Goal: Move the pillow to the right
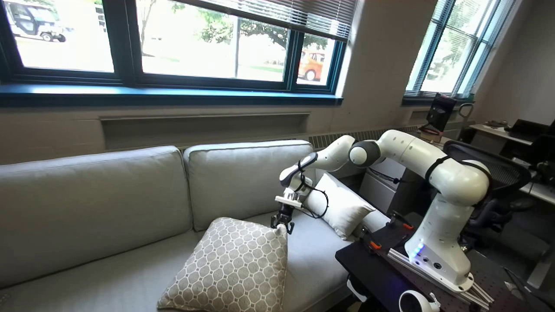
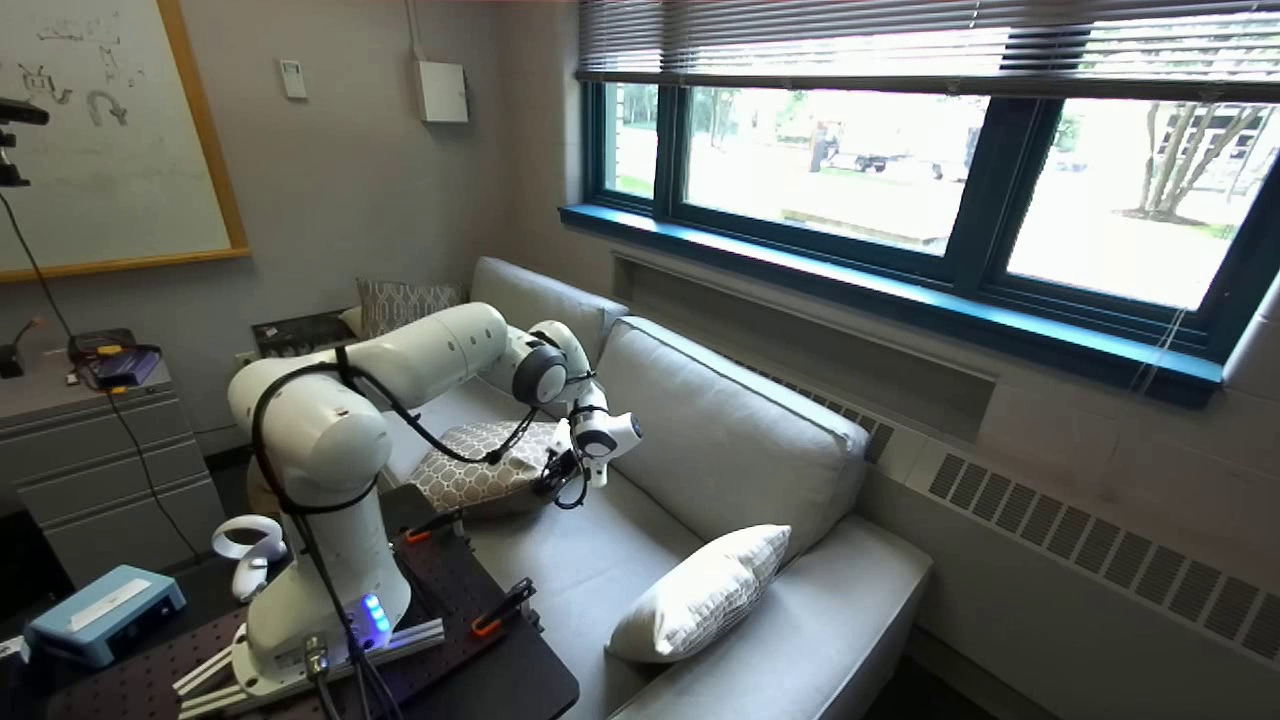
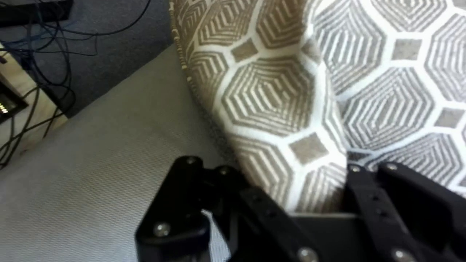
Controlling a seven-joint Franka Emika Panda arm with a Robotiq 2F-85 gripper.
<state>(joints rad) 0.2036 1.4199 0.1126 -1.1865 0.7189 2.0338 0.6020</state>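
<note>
The pillow (image 1: 236, 268) is large and square, with a beige-and-white lattice pattern. It lies on the sofa seat, and also shows in an exterior view (image 2: 475, 470), partly behind the arm. My gripper (image 1: 282, 226) is at the pillow's near back corner, pointing down. In the wrist view, the jaws (image 3: 291, 174) stand on both sides of the bunched corner, and the fabric (image 3: 273, 98) fills the gap between them and creases there. The fingertips are hidden by the fabric in the wrist view. In an exterior view the gripper (image 2: 560, 475) is partly covered by cables.
A smaller white pillow (image 1: 338, 206) leans at the sofa's arm end, also in an exterior view (image 2: 705, 595). The sofa backrest (image 1: 249, 180) stands behind the gripper. The black robot table (image 1: 368, 268) with clamps borders the seat. Another patterned pillow (image 2: 405, 303) stands at the far sofa end.
</note>
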